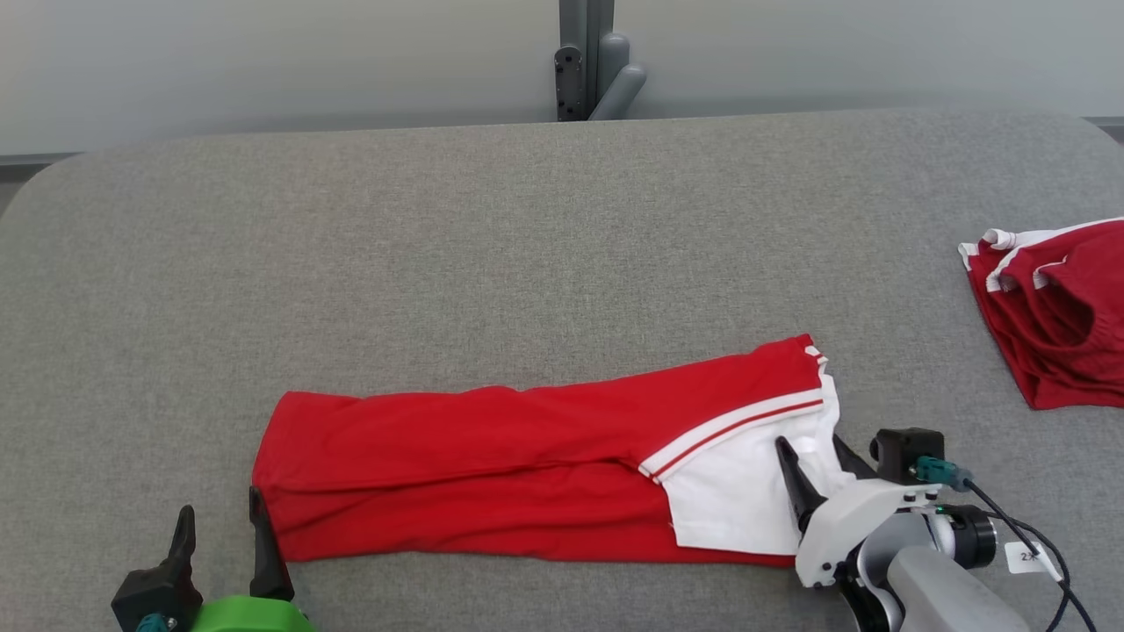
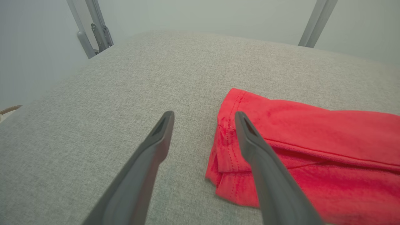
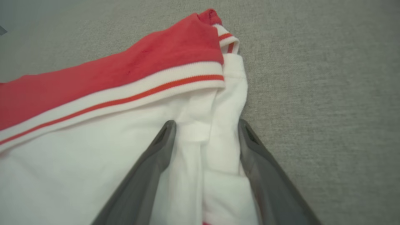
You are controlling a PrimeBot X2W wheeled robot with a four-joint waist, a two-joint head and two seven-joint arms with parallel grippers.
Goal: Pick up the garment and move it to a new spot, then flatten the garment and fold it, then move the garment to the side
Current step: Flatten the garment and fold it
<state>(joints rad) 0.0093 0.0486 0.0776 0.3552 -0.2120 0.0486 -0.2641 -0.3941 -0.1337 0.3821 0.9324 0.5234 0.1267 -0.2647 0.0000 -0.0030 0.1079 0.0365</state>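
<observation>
The garment [image 1: 492,465], red with a white striped sleeve, lies folded in a long band along the front of the grey table [image 1: 527,246]. At its left hem [image 2: 228,150] my left gripper [image 1: 219,509] [image 2: 203,115] stands open; its right finger [image 2: 259,156] lies over the red hem and its left finger over bare table. My right gripper [image 1: 817,465] [image 3: 206,123] is open at the garment's right end. Its fingers stand on either side of a fold of the white sleeve [image 3: 200,147], which rests slack between them.
A second, darker red garment [image 1: 1054,307] with white trim lies bunched at the table's right edge. A grey post [image 1: 588,61] rises behind the far edge. Bare grey table stretches behind and to the left of the band.
</observation>
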